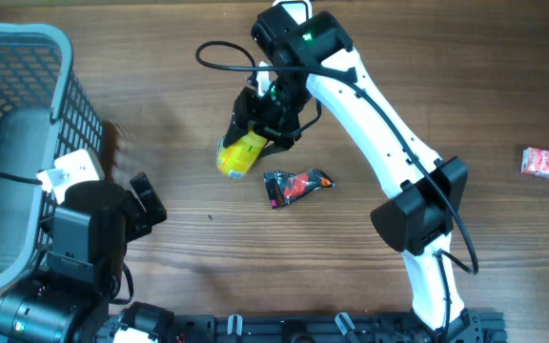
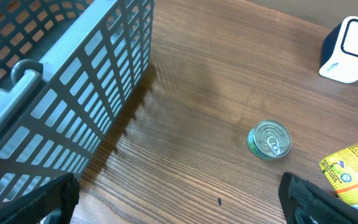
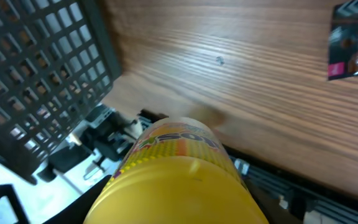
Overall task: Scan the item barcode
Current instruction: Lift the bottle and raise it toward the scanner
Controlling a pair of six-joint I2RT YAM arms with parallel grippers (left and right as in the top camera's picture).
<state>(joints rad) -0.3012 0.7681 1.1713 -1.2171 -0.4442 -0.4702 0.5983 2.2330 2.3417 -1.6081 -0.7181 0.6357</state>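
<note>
1. Container [image 1: 239,155], yellow with printed packaging, is the item I hold in the right gripper [image 1: 252,141], whose jaws are clenched on its sides.
2. It hangs tilted around mid-table, toward the far side. Its bright end points near-left in the overhead view. It hangs clear of the table [image 1: 160,86].
3. From the right wrist camera the container fills the lower middle of the frame, so the barcode is not visible to me.
4. Just right of it and slightly nearer, a dark packet [image 1: 294,185] with red on it lies flat on the wood, apart from the container.
5. In the left wrist view a small tin can [image 2: 270,138] stands upright with its ring-pull lid up, near the container. A white scanner [image 2: 349,41] sits farther off beyond it.
6. The left gripper [image 1: 153,203] waits at the near left with its jaws released wide and nothing between them.
7. A grey mesh basket [image 1: 63,81] fills the left edge, just beside that arm.
8. A red-and-white packet [image 1: 542,162] lies alone at the far right edge.
</note>
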